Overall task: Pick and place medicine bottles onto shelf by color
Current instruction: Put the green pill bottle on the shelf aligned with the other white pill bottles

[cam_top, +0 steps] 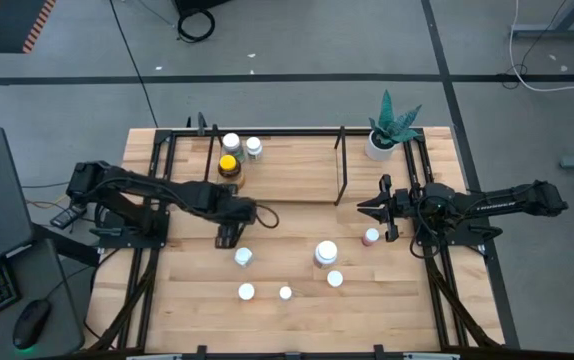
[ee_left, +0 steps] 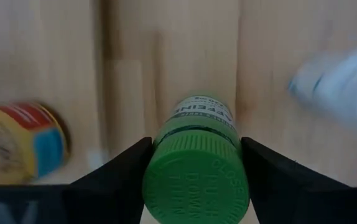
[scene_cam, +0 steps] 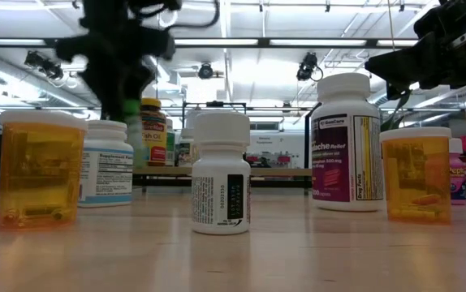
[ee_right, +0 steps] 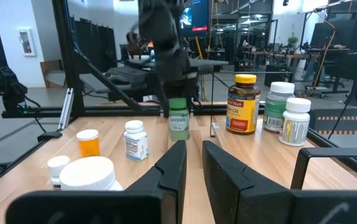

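The left hand (cam_top: 229, 233) is clamped on the green-capped bottle (ee_left: 195, 168), one finger (ee_left: 113, 174) against each side just below the cap. In the right wrist view the bottle hangs clear of the counter (cam_top: 297, 300), upright or nearly so. The shelf (cam_top: 297, 160) lies beyond the hand, with the yellow-capped bottle (cam_top: 228, 166) and two white-capped bottles (cam_top: 231, 143) already standing at its back left corner.

Risks noted from this position:

- The fingers bear on a smooth round body near the top. The bottle's weight hangs below the contact, so a quick swing toward the shelf could let it pivot or slip out.
- The shelf's black frame rods stand at the left and right ends of the board. A low carry would likely strike a rod or the board's edge and knock the bottle loose.
- The standing bottles on the shelf are close together. Setting the green one down just beside them could topple one, and the fingers need room to spread on release.
- A white-capped bottle (cam_top: 243, 257) stands just beside the hand on the counter. A sideways move before lifting higher may clip it.

The right hand (cam_top: 375, 209) waits well apart on the far side, fingers together and holding nothing, with the pink-capped bottle (cam_top: 371, 236) near it. It poses no conflict while it stays there.
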You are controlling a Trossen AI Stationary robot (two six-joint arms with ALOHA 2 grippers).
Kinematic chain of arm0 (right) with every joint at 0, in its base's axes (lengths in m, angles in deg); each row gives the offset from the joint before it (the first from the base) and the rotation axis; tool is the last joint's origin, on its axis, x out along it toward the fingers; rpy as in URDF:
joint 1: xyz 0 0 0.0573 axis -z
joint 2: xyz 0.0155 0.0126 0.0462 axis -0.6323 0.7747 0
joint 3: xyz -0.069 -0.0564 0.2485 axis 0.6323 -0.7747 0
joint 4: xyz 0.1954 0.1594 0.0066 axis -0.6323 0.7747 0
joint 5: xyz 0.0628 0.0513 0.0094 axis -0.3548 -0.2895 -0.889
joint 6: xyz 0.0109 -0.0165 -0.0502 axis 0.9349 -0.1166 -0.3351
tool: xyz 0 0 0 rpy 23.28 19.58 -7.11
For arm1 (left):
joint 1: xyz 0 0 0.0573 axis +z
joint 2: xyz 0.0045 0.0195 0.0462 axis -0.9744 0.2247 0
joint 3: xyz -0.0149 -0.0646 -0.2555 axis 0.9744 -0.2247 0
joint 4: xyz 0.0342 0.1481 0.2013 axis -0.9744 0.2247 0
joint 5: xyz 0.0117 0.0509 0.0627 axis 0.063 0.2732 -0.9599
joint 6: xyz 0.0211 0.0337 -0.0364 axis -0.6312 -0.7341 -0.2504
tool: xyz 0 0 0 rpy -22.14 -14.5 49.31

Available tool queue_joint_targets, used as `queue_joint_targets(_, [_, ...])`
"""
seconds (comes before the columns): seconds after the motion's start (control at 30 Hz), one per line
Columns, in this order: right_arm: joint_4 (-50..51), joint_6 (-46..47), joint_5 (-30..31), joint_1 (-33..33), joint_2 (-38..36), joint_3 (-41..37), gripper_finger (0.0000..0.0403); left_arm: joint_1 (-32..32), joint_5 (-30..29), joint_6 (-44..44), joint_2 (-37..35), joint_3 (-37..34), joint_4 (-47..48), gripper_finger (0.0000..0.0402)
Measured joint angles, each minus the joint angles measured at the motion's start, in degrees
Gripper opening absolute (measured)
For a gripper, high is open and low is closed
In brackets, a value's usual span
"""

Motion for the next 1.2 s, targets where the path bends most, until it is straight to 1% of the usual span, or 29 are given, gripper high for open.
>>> queue_joint_targets(0.17, [-0.01, 0.00, 0.00, 0.00, -0.02, 0.00, 0.0062, 0.89, -0.37, 2.00, 0.00, 6.68, -0.84, 0.0230])
queue_joint_targets(0.33, [0.00, 0.00, 0.02, 0.01, -0.02, 0.00, 0.0062, 2.10, -2.78, 1.40, 0.09, 11.98, -5.56, 0.0227])
queue_joint_targets(0.43, [0.00, 0.00, 0.00, -0.01, -0.02, 0.00, 0.0062, 3.66, -4.79, -0.52, 1.62, 15.93, -6.69, 0.0227])
queue_joint_targets(0.57, [-0.20, 0.02, 0.02, -0.01, -0.02, 0.00, 0.0062, 6.61, -6.14, -3.84, 6.26, 21.98, -6.33, 0.0230])
queue_joint_targets(0.67, [-0.48, 0.00, 0.02, -0.01, -0.02, 0.00, 0.0062, 9.25, -6.08, -6.04, 11.36, 27.68, -3.19, 0.0230])
queue_joint_targets(0.8, [-0.43, 0.00, 0.02, -0.01, -0.02, 0.00, 0.0062, 13.50, -5.93, -7.35, 18.25, 35.94, 5.28, 0.0230])
queue_joint_targets(0.9, [-0.44, 0.01, 0.01, 0.00, -0.02, 0.00, 0.0062, 16.46, -5.53, -7.32, 22.29, 40.17, 11.08, 0.0231])
queue_joint_targets(0.97, [-0.44, 0.00, 0.02, 0.01, 0.00, 0.00, 0.0062, 18.04, -5.00, -7.31, 24.18, 41.52, 13.18, 0.0231])
queue_joint_targets(1.2, [-0.45, 0.00, 0.02, -0.01, -0.02, 0.00, 0.0062, 21.32, -3.29, -8.38, 28.33, 41.63, 18.00, 0.0232])
